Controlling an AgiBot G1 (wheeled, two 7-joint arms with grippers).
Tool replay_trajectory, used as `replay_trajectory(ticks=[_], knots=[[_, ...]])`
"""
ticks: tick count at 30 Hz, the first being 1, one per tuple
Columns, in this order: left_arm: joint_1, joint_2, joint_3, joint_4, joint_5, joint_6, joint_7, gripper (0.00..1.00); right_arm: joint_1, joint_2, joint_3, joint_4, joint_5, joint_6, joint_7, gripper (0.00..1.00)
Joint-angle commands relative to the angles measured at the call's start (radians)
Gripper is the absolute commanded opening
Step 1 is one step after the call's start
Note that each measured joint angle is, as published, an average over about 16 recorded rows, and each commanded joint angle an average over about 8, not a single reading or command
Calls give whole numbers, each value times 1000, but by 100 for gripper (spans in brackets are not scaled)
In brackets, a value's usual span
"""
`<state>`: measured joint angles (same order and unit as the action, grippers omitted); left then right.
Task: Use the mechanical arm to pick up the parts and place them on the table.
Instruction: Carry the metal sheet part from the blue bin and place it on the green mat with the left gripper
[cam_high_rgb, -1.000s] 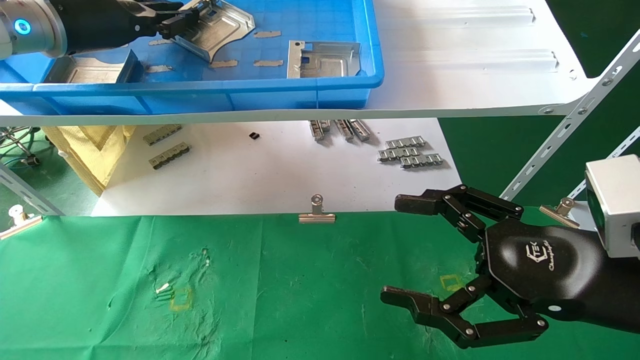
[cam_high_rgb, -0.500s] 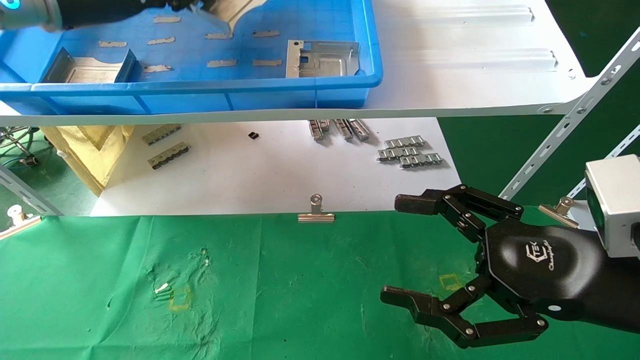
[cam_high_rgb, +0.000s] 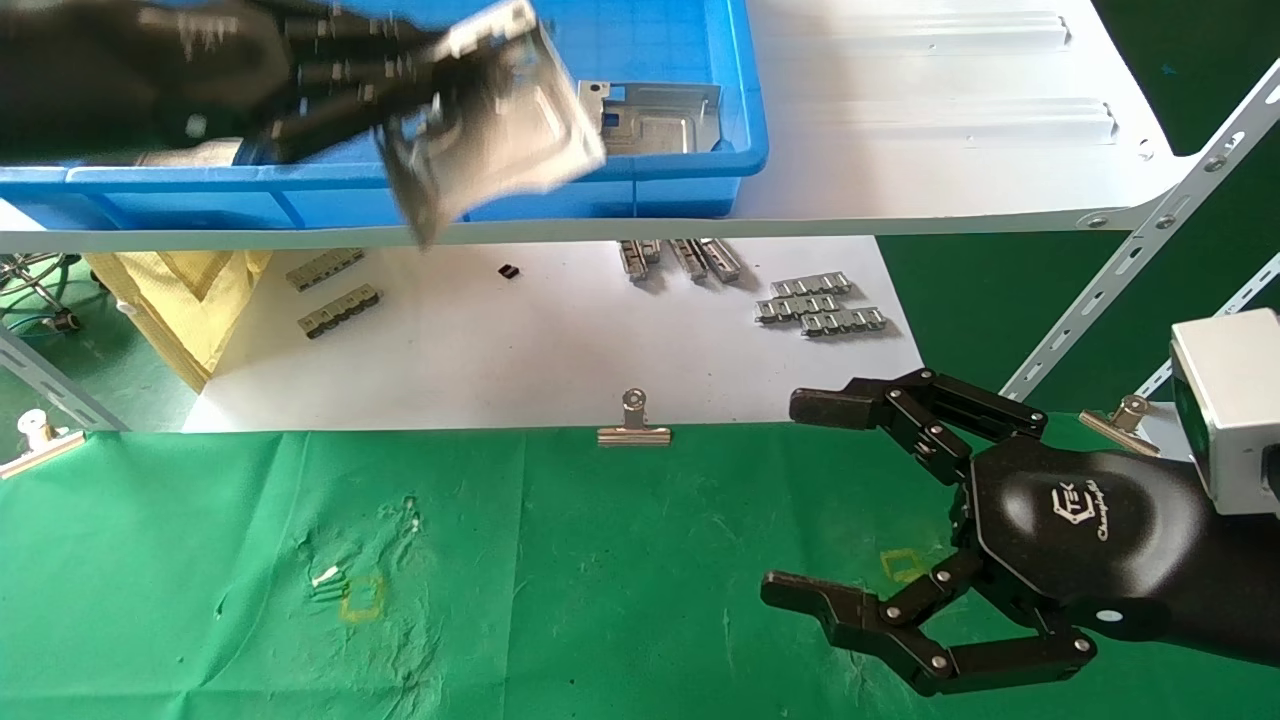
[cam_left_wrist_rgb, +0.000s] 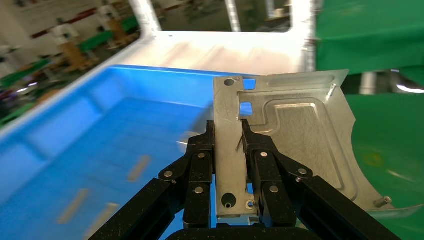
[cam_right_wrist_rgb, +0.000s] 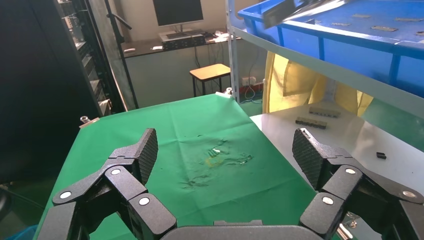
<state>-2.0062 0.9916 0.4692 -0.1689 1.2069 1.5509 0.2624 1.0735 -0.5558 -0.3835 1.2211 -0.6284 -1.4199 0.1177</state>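
Observation:
My left gripper (cam_high_rgb: 420, 90) is shut on the bent flange of a silver-grey part (cam_high_rgb: 500, 120), which hangs tilted above the front rim of the blue bin (cam_high_rgb: 600, 190). In the left wrist view both fingers clamp the flange (cam_left_wrist_rgb: 229, 131) and the embossed plate (cam_left_wrist_rgb: 300, 135) spreads out to one side. A second part (cam_high_rgb: 650, 118) lies flat in the bin, and a third (cam_high_rgb: 190, 152) shows partly behind the arm. My right gripper (cam_high_rgb: 790, 500) rests open over the green table (cam_high_rgb: 600, 560), with nothing between its fingers (cam_right_wrist_rgb: 225, 150).
The bin stands on a white shelf (cam_high_rgb: 950, 150) with a slanted strut (cam_high_rgb: 1140, 250) at the right. Below lie a white sheet (cam_high_rgb: 520, 340) with clip strips (cam_high_rgb: 820, 305) and a yellow bag (cam_high_rgb: 170, 300). A binder clip (cam_high_rgb: 633, 425) holds the cloth edge. Yellow squares (cam_high_rgb: 362, 598) mark the cloth.
The left gripper has lifted the part up out of the bin and carried it forward over the bin's front rim. The right arm has not moved.

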Motion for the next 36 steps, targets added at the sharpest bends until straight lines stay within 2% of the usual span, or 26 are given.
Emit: replay_trajectory(ticks=[1,6,11,14,17,21,25,35,36], knots=[[12,-15,-3,0,-4,54,28,0,0,0,0,0,0,0,0,100],[114,-93,37,-213,-129,65,32,0,0,0,0,0,0,0,0,100],[227,-221,153,-477,-270,61,23,0,0,0,0,0,0,0,0,100],[262,-288,248,-581,-280,55,67,0,0,0,0,0,0,0,0,100],[272,-328,343,-619,-229,48,149,0,0,0,0,0,0,0,0,100],[268,-342,450,-582,-128,39,268,0,0,0,0,0,0,0,0,100],[264,-322,518,-474,-64,29,349,0,0,0,0,0,0,0,0,100],[275,-228,566,-224,-65,26,461,0,0,0,0,0,0,0,0,100],[276,-221,568,-209,-69,26,469,5,0,0,0,0,0,0,0,100]])
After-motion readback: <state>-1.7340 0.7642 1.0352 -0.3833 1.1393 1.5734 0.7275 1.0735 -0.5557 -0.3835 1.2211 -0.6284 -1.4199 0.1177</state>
